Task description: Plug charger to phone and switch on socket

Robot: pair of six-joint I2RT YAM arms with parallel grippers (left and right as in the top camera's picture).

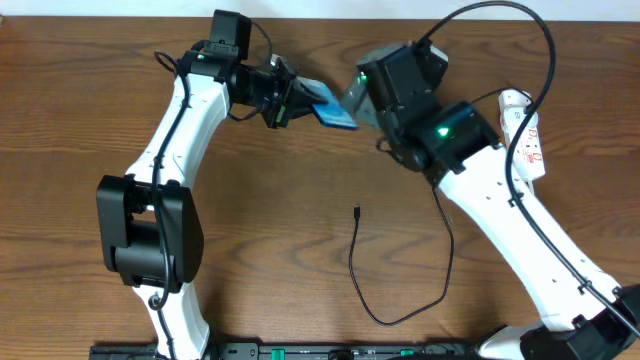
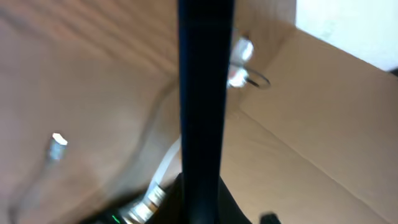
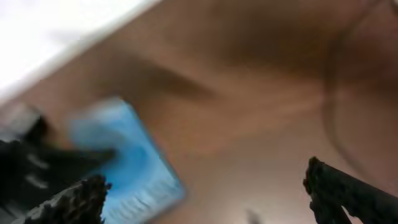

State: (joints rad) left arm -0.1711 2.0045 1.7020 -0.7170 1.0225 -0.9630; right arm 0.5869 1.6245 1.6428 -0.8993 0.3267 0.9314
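Two arms at the far side, who has the phone [image 1: 335, 108]? (A)

The left gripper [image 1: 292, 100] has it, pinched by one end, tilted and lifted off the table [image 1: 250, 260]. The left wrist view only gives it edge-on, as a blurred dark bar down the middle. (B)

And the right gripper [image 3: 205, 180]? (A)

It is spread wide. The right wrist view shows both fingers [image 3: 81, 202] well apart, with the blue screen ahead on the left, blurred. Overhead hides that gap under the wrist. (B)

And the charger [image 1: 357, 215]? (A)

It shows clearest in overhead. It lies loose mid-table with the plug end free, pointing toward the arms and well apart from the phone. The cable loops toward the near edge. (B)

And the socket [image 1: 532, 145]? (A)

Also clearest in overhead, near the right edge, partly under the right arm. The switch is too small to read. (B)

How much room is there? (A)

There is open wood left and right of the cable loop. The far-centre is tight, with both wrists nearly meeting at the phone. (B)
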